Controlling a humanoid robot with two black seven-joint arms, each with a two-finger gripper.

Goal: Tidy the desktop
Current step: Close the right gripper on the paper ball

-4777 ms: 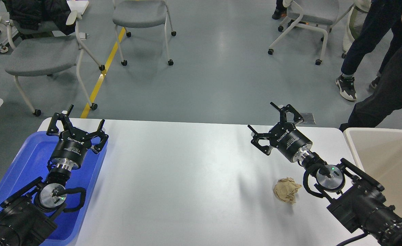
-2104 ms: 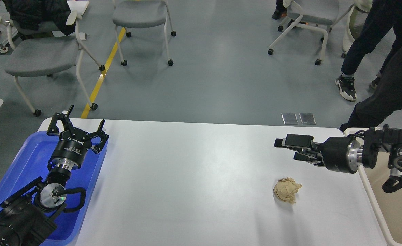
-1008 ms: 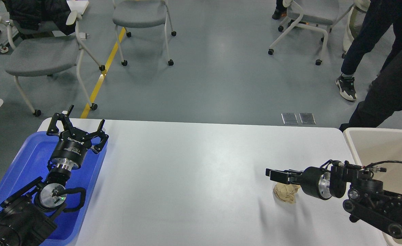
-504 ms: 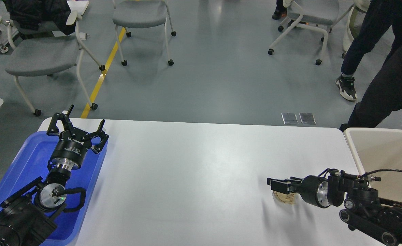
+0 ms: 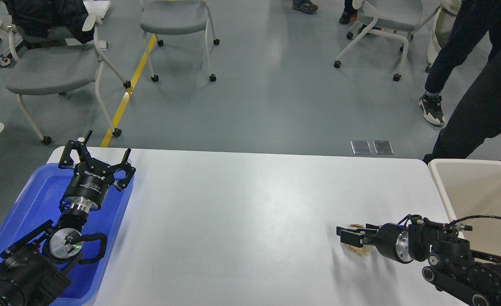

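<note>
The white desktop (image 5: 242, 212) fills the lower half of the head view. A crumpled tan paper ball (image 5: 361, 251) lies on it at the right front. My right gripper (image 5: 352, 236) comes in low from the right, slanting down, and its fingers are over the ball, covering most of it. It is seen side-on, and I cannot tell whether the jaws press the paper. My left gripper (image 5: 96, 160) is open and empty above the far end of the blue tray (image 5: 33, 199).
A deep beige bin (image 5: 480, 191) stands at the table's right edge, right behind my right arm. Grey wheeled chairs (image 5: 50, 68) stand on the floor beyond the table. A person's legs (image 5: 480, 110) are at the far right.
</note>
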